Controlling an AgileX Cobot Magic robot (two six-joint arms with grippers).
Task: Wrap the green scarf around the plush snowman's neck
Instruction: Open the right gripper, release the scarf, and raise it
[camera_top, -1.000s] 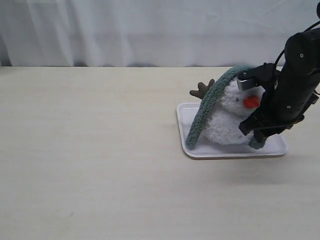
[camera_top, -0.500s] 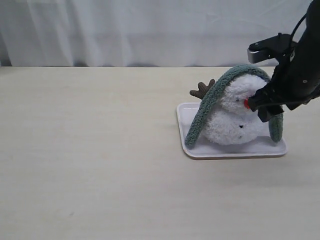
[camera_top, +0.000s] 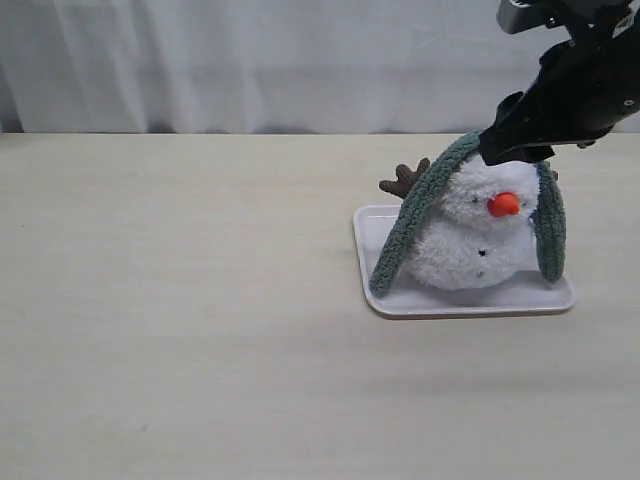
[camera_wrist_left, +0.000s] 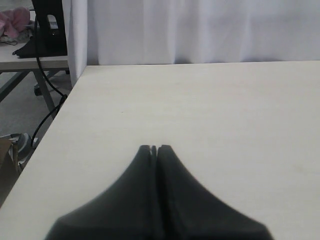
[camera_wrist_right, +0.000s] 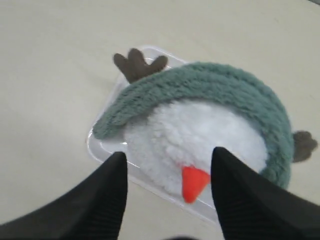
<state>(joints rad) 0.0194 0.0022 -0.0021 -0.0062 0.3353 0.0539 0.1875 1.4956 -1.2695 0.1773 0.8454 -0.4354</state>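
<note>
The plush snowman (camera_top: 465, 240) sits on a flat white tray (camera_top: 395, 303), its orange nose (camera_top: 503, 204) facing front. The green scarf (camera_top: 410, 225) lies draped over the top of its head, one end hanging down on the left, the other (camera_top: 549, 232) on the right. My right gripper (camera_top: 510, 150) hovers just above the snowman's head, open and empty. From the right wrist view the scarf (camera_wrist_right: 220, 85) arches over the white body (camera_wrist_right: 190, 135), and the gripper (camera_wrist_right: 170, 157) frames the nose. My left gripper (camera_wrist_left: 153, 148) is shut over bare table, away from the snowman.
A white curtain (camera_top: 250, 60) hangs behind the table. A brown twig arm (camera_top: 404, 178) sticks out behind the scarf. The left wrist view shows the table's edge (camera_wrist_left: 60, 112) with a black stand (camera_wrist_left: 47, 27) and cables beyond it.
My right gripper has let go of the scarf's right end and risen from the snowman's front to above its head. The scarf end now hangs free beside the snowman.
</note>
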